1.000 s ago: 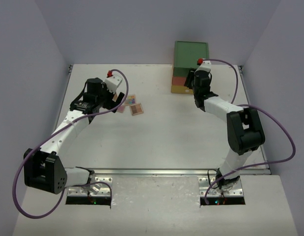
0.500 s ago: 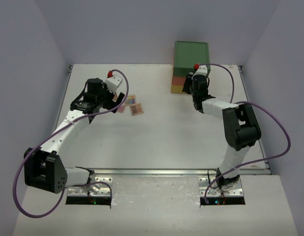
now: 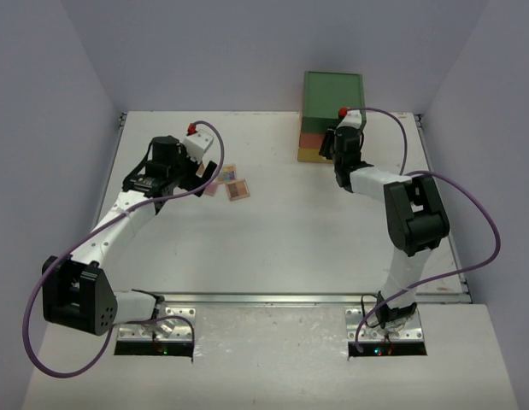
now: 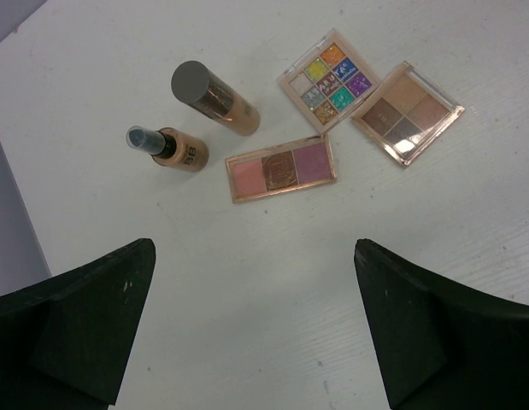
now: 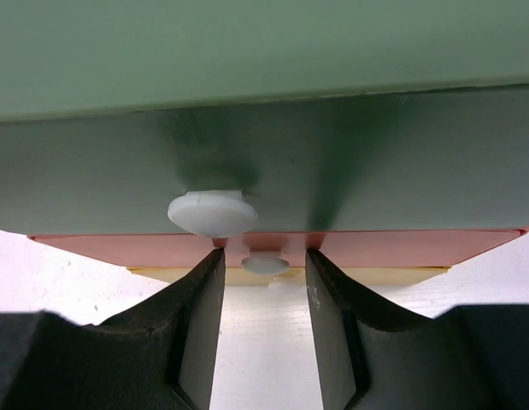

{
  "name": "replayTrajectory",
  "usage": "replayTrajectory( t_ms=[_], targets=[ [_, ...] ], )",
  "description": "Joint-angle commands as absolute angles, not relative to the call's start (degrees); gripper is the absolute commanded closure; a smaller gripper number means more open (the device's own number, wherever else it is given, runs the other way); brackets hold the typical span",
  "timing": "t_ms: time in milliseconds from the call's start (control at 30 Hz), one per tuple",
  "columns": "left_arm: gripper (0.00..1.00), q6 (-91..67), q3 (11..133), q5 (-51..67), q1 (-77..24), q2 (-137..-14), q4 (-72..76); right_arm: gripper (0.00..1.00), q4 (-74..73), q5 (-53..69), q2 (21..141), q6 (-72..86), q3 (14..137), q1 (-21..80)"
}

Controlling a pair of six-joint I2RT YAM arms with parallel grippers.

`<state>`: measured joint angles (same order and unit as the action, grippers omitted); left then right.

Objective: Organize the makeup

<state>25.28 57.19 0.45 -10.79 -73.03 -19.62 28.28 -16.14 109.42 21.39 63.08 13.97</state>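
The makeup lies on the white table under my left wrist: two amber bottles standing upright, one with a grey cap point(image 4: 214, 96) and one with a clear cap point(image 4: 170, 148). Beside them lie three flat palettes: pink-brown point(image 4: 281, 168), multicolour point(image 4: 335, 79) and tan point(image 4: 407, 112). My left gripper point(image 4: 254, 248) hangs open above the table just short of them, holding nothing. My right gripper point(image 5: 264, 256) is at the drawer chest point(image 3: 331, 98). Its jaws stand on either side of the orange drawer's small white knob point(image 5: 265, 264), with a gap on each side.
The chest stands at the back right of the table, with a green drawer point(image 5: 264, 162) and its larger white knob point(image 5: 212, 213) on top. Under it are the orange drawer point(image 5: 119, 248) and a yellow one point(image 5: 204, 274). Grey walls close in the table on three sides.
My right gripper has moved down at the front of the drawer chest. The left arm and the makeup have not moved.
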Motion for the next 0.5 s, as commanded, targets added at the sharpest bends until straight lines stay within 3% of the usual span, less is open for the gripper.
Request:
replayTrajectory(
  t_ms=[0,300,467],
  targets=[
    [0.0,25.58,57.66,0.62,-9.93,-73.04,-18.02,0.58,31.47,-17.22,110.66,21.53,66.44,13.54],
    [0.0,25.66,58.0,0.62,-9.67,-72.95,-18.61,0.6,31.46,-18.36,111.17,21.8,66.94,13.18],
    [0.0,25.75,57.87,0.83,-9.62,-72.86,-18.81,0.71,31.52,-17.93,111.62,21.71,67.59,13.13]
  ],
)
